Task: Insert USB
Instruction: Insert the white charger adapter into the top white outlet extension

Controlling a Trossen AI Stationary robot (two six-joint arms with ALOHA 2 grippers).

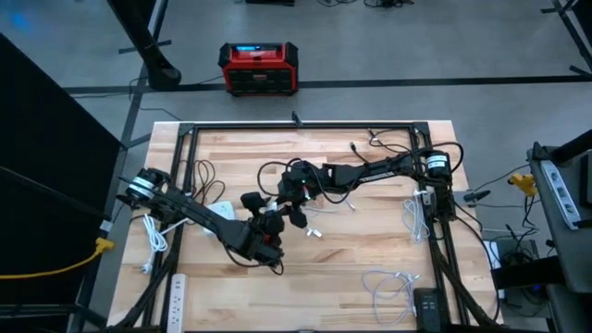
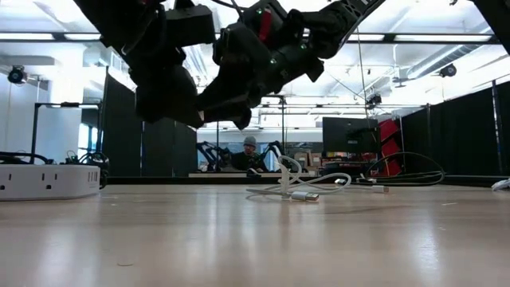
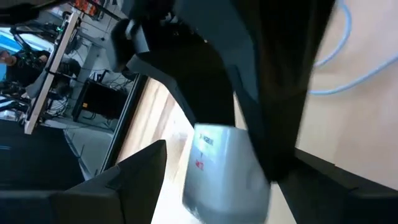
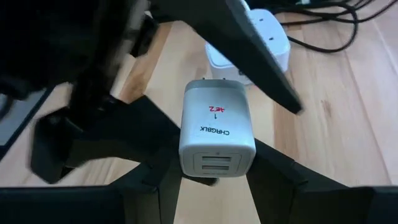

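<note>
Right end effector (image 4: 214, 180) clamped around white charger block (image 4: 216, 134), above table (image 1: 370, 250).

white charger (image 4: 217, 135) labelled "CHRGBLK", "1"

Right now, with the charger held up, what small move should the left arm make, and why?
Probably back the open left end effector away from the charger, since the right end effector grips it above the table. The cable lies unheld on the table, so the left must fetch it.
</note>
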